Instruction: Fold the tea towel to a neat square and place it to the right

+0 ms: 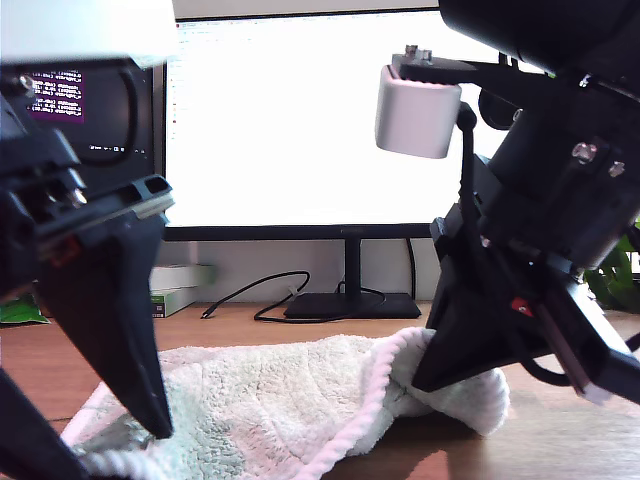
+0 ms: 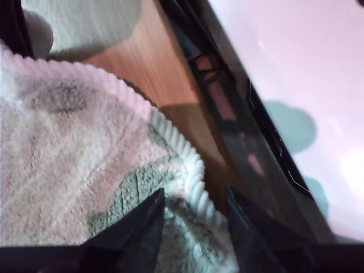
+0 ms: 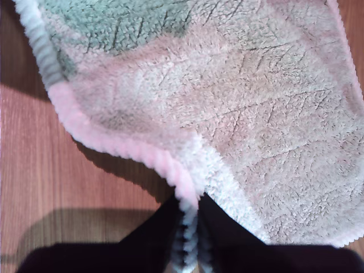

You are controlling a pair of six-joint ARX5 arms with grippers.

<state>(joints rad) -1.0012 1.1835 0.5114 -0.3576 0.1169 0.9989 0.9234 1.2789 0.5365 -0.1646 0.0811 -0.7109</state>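
Tea towel [image 1: 280, 410] is lying rumpled on the wooden bench [image 1: 560, 440], at 6 o'clock in the exterior view. Its ribbed hem is being pinched by the second pincer [image 3: 190, 227]. First pincer [image 2: 193, 222] is sitting narrowly parted over the hem. A bright monitor [image 1: 300, 120] is standing behind at 12 o'clock.

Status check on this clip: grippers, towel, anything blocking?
My second gripper shut on the ribbed hem of the fluffy off-white terry tea towel. My first gripper open, straddling the hem. Towel unfolded, rumpled on the wooden table. Nothing blocking.
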